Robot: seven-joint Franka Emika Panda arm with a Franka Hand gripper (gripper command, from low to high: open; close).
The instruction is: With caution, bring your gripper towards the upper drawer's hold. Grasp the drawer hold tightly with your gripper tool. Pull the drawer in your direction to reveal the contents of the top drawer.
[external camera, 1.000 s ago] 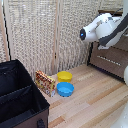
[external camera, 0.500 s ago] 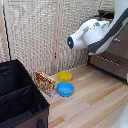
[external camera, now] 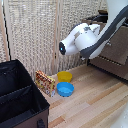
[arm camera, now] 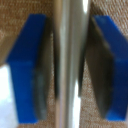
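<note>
From the wrist camera I am seeing the hand [arm camera: 70, 65] straddling the drawer hold [arm camera: 70, 60], one blue finger [arm camera: 30, 65] on each side, pads close against the bar; I cannot tell whether they are clamping it. In the exterior view, a black bin [external camera: 20, 95] is sitting nearest, then a blue bowl [external camera: 65, 89] and yellow bowl [external camera: 64, 76]. The top drawer [external camera: 116, 46] is lying far right, behind the arm [external camera: 87, 39].

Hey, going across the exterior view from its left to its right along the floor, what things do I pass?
Black bin → patterned snack packet → blue bowl, with the yellow bowl just behind it → brown dresser.
</note>
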